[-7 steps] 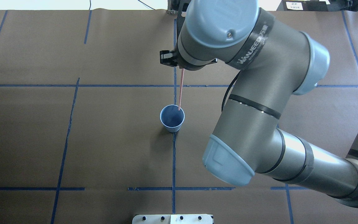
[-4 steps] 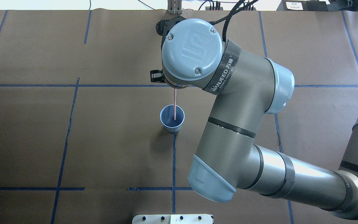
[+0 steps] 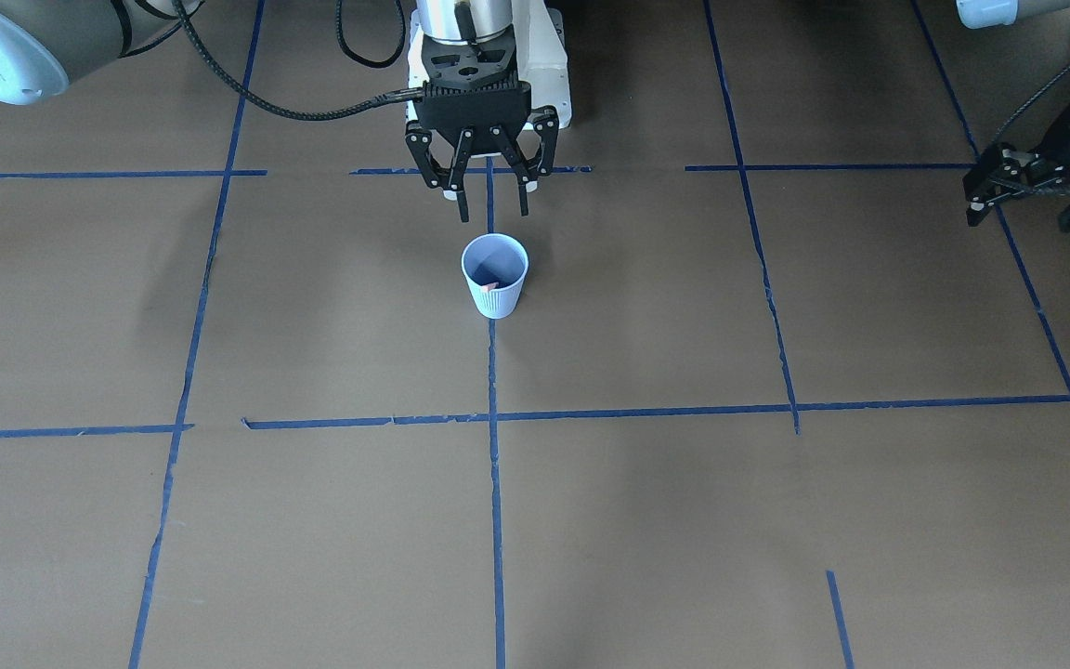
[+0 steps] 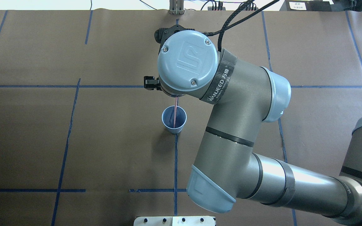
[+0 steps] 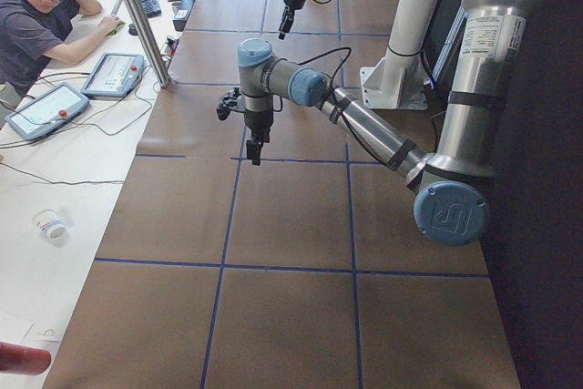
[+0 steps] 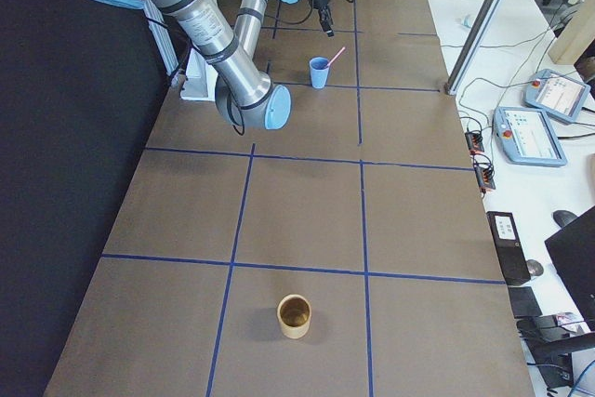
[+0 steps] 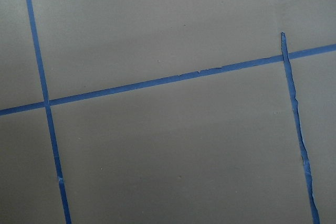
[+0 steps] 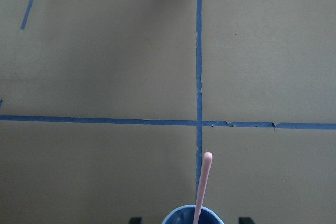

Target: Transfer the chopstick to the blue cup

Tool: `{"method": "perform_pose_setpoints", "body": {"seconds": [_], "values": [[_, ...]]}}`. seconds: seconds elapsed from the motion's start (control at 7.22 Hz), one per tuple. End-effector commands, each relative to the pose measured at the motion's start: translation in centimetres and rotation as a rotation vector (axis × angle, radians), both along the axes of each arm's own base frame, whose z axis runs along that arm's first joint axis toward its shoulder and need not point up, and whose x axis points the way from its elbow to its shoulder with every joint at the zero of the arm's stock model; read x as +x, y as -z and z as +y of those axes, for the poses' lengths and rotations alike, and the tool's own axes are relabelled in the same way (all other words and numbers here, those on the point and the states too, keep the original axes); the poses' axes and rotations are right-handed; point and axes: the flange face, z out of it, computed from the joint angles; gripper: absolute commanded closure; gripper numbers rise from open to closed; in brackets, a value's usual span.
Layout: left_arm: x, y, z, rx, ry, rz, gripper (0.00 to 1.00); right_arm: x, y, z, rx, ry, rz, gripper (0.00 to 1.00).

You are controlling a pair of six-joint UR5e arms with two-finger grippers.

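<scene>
The blue cup (image 3: 495, 295) stands upright on the brown table over a single tape line. The pink chopstick (image 4: 175, 111) has its lower end inside the cup (image 4: 169, 118) and leans on the rim, its top sticking out (image 8: 203, 182). In the front-facing view only a short sliver of the chopstick (image 3: 490, 284) shows in the cup. My right gripper (image 3: 493, 206) hangs open just above and behind the cup, fingers spread with nothing between them. My left gripper (image 3: 972, 206) hangs far off at the table's side, wide open.
A brown cup (image 6: 295, 315) stands alone at the table's end on my right. A white base plate (image 4: 174, 220) sits at the robot's edge. A person (image 5: 36, 15) sits at a side desk with tablets. Blue tape lines grid the table.
My right arm has moved toward the cup and lower. The chopstick's lower end has gone from the cup's far rim down into the cup.
</scene>
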Motion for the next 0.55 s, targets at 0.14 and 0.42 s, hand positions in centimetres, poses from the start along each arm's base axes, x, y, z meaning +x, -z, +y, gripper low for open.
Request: {"method": "perform_pose_setpoints", "body": {"seconds": [0.14,0.42], "values": [[-2.9,-1.8,-0.7,-0.065,0.024,0.074,0.0,11.2,-5.8,-2.5,-0.077,0.068,0.007,0.0],[-6.7,-5.2,0.3,-0.043,-0.015,0.076,0.0,20.8,-13.8,-6.2,-0.039,0.163,0.086,0.0]]}}
